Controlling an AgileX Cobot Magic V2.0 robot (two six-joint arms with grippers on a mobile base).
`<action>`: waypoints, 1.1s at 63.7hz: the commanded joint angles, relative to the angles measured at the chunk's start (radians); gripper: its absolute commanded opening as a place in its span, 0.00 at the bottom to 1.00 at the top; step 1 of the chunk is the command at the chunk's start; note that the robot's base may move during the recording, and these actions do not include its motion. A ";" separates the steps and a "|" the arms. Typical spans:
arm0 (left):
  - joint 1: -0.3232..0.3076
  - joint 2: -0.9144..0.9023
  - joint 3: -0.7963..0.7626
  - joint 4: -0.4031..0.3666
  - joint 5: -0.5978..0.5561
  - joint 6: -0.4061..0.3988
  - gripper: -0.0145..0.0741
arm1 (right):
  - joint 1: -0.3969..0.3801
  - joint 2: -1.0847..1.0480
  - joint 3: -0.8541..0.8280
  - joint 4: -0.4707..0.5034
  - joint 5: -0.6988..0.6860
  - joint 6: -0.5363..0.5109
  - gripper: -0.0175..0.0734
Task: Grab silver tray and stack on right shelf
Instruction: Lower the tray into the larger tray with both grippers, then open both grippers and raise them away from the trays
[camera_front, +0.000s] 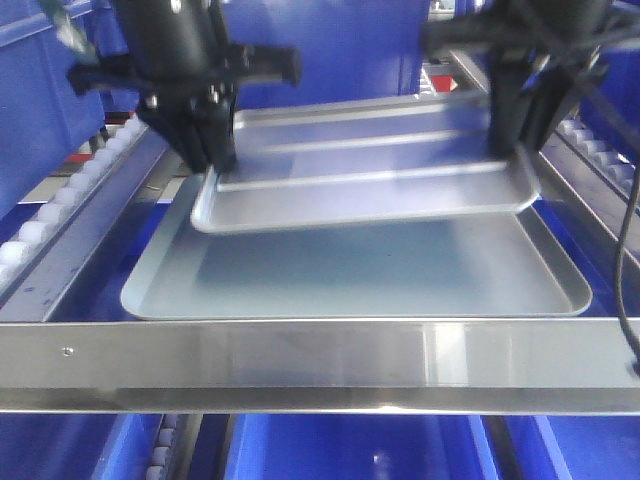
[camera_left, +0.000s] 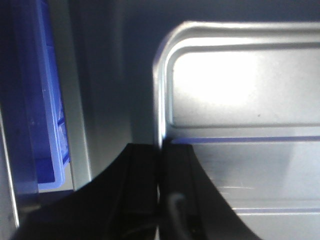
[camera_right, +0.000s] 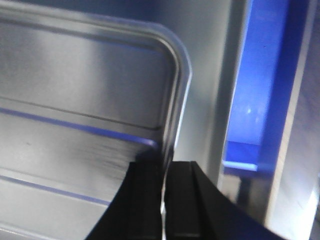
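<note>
The silver tray (camera_front: 370, 190), shiny with two long ridges, hangs tilted just above a larger dull grey tray (camera_front: 380, 275) that lies inside the right shelf (camera_front: 320, 365). My left gripper (camera_front: 215, 165) is shut on the silver tray's left rim. My right gripper (camera_front: 510, 150) is shut on its right rim. In the left wrist view the black fingers (camera_left: 145, 190) pinch the rim of the silver tray (camera_left: 240, 100) beside a rounded corner. The right wrist view shows the same pinch by the right gripper (camera_right: 164, 167) on the silver tray (camera_right: 75, 100).
White rollers (camera_front: 40, 230) line the left rail, and more rollers (camera_front: 600, 150) line the right one. The wide front bar carries a small screw head (camera_front: 67, 351). Blue bins (camera_front: 340, 440) sit below and behind. A black cable (camera_front: 625, 250) hangs at the right.
</note>
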 joint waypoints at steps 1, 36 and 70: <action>0.014 -0.024 -0.031 0.021 -0.048 0.024 0.06 | -0.005 -0.006 -0.040 -0.013 -0.107 -0.025 0.26; 0.031 0.032 -0.039 0.020 -0.101 0.051 0.33 | -0.005 0.047 -0.040 -0.013 -0.145 -0.026 0.64; 0.022 -0.073 -0.135 0.037 0.089 0.077 0.47 | -0.005 -0.067 -0.040 -0.008 -0.069 -0.026 0.79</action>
